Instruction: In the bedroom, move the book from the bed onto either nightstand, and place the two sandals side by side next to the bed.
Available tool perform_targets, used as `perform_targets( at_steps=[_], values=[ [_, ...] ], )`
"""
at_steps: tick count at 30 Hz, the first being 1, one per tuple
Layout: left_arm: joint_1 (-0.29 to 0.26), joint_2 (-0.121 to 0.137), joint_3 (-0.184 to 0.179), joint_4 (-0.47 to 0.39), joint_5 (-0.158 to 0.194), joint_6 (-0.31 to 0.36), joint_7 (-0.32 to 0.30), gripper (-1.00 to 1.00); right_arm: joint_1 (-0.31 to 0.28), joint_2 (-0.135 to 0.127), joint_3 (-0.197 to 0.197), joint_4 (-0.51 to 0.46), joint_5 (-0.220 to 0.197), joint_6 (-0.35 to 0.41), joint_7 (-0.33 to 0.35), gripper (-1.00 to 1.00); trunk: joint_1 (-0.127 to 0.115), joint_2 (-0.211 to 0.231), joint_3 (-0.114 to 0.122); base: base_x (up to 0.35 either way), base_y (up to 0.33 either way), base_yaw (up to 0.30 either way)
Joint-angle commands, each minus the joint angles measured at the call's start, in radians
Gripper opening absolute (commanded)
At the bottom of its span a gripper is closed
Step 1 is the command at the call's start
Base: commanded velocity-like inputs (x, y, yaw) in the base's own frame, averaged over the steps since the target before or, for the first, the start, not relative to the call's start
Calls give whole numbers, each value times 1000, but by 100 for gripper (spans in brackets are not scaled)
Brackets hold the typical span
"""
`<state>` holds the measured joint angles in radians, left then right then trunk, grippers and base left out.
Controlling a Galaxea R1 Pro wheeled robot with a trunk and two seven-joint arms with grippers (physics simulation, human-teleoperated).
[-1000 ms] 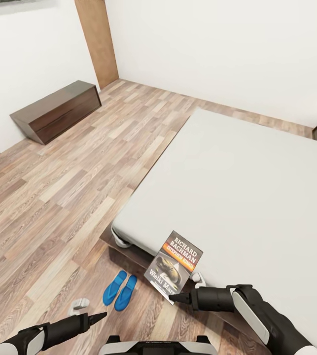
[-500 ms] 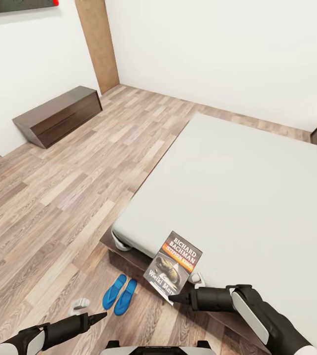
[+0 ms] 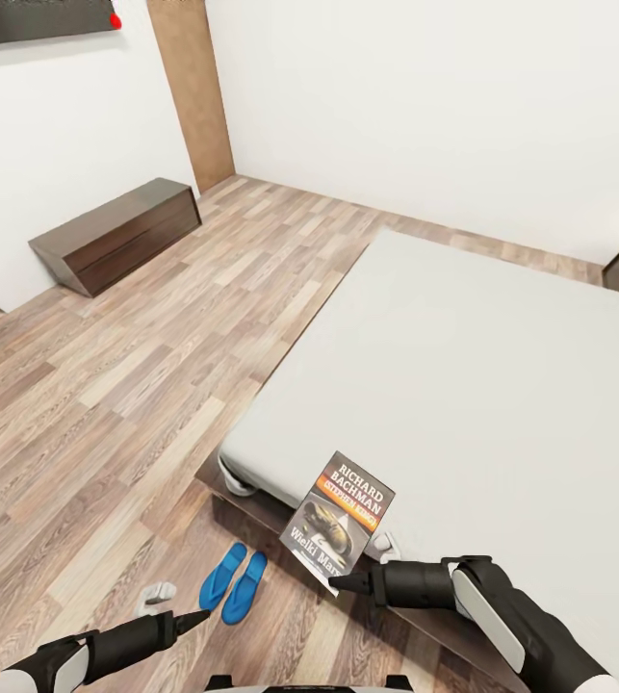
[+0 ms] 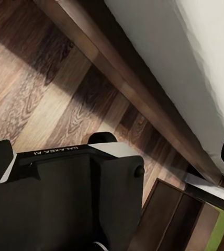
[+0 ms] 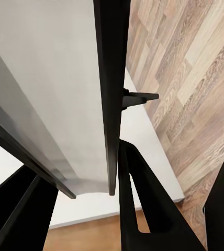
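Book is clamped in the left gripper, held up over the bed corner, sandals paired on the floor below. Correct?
Not quite: the right gripper holds the book, not the left one. The head view shows it pinching the book's lower edge, and the right wrist view shows the book edge-on between its fingers. The rest stands: the book is up over the bed corner and the sandals lie paired on the floor.

Bare bed [image 3: 502, 385]; plank floor [image 3: 107, 404] (two sandals [image 3: 235, 582] on it)
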<state>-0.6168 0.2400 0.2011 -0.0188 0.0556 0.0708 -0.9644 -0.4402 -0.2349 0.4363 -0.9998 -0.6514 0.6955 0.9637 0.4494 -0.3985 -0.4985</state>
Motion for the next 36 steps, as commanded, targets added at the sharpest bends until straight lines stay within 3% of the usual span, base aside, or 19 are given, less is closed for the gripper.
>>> perform_targets(
  at_steps=[1, 36],
  values=[
    [-1, 0, -1, 0, 6, 7, -4, 100, -1, -1, 2, 0, -7, 6, -2, -100, 1, -2, 0, 0, 0, 0],
    [0, -1, -1, 0, 6, 7, -2, 100, -1, -1, 2, 0, -8, 6, -2, -100, 1, -2, 57, 0, 0, 0]
  ],
)
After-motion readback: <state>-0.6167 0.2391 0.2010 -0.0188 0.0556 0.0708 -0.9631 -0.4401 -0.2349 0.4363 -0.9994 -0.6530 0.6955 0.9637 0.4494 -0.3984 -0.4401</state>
